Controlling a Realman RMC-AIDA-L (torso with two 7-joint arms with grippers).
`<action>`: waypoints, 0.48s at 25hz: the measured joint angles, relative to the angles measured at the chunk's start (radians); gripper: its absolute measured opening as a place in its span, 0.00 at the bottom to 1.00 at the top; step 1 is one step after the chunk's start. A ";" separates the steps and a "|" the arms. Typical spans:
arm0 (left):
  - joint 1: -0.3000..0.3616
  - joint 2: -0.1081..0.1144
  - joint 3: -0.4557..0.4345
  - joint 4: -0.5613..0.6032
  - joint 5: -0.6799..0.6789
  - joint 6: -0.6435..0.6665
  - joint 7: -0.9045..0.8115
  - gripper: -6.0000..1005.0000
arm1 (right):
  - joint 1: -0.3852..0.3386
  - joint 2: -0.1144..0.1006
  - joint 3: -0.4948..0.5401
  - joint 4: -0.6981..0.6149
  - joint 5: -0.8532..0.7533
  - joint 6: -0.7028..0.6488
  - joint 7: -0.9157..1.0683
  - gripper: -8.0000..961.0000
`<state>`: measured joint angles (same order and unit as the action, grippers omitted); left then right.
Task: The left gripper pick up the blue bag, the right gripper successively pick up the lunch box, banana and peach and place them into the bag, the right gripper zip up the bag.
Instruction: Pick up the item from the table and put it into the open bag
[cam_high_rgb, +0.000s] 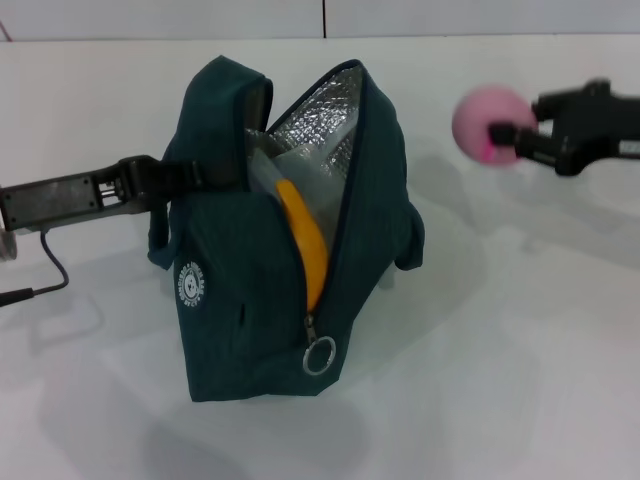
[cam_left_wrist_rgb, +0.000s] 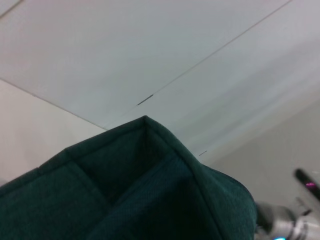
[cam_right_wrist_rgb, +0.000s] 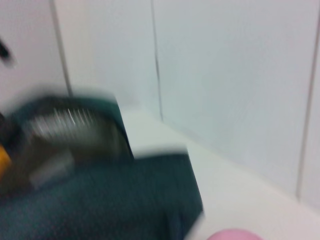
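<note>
A white table (cam_high_rgb: 520, 380) lies bare in front of me and to my right. The blue bag (cam_high_rgb: 260, 330) stands at centre, its mouth gaping upward and toward my right. Inside, the banana (cam_high_rgb: 305, 245) and the lunch box (cam_high_rgb: 262, 168) fill the lower opening, leaving room near the foil-lined top. My left gripper (cam_high_rgb: 185, 178) blocks the bag's left side, clamped on the fabric. My right gripper (cam_high_rgb: 510, 135), closed round the peach (cam_high_rgb: 485, 125), hangs in open air right of the mouth, apart from it.

matt cloth blue bag (cam_high_rgb: 235, 330), crinkled foil lining (cam_high_rgb: 318, 130)
</note>
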<state>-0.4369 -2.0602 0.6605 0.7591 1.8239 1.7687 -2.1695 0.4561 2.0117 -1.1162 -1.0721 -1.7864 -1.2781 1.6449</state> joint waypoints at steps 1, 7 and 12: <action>0.002 0.000 0.000 0.000 0.000 0.000 0.000 0.06 | -0.007 0.000 0.000 -0.016 0.025 -0.014 -0.003 0.27; 0.003 -0.004 0.001 -0.001 0.000 0.004 0.000 0.06 | 0.014 0.002 -0.012 -0.046 0.248 -0.148 -0.042 0.25; -0.004 -0.006 0.001 -0.001 0.000 0.009 -0.004 0.06 | 0.093 0.008 -0.081 0.023 0.294 -0.155 -0.053 0.20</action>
<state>-0.4414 -2.0662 0.6612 0.7578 1.8235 1.7774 -2.1737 0.5491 2.0197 -1.1969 -1.0494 -1.4924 -1.4329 1.5916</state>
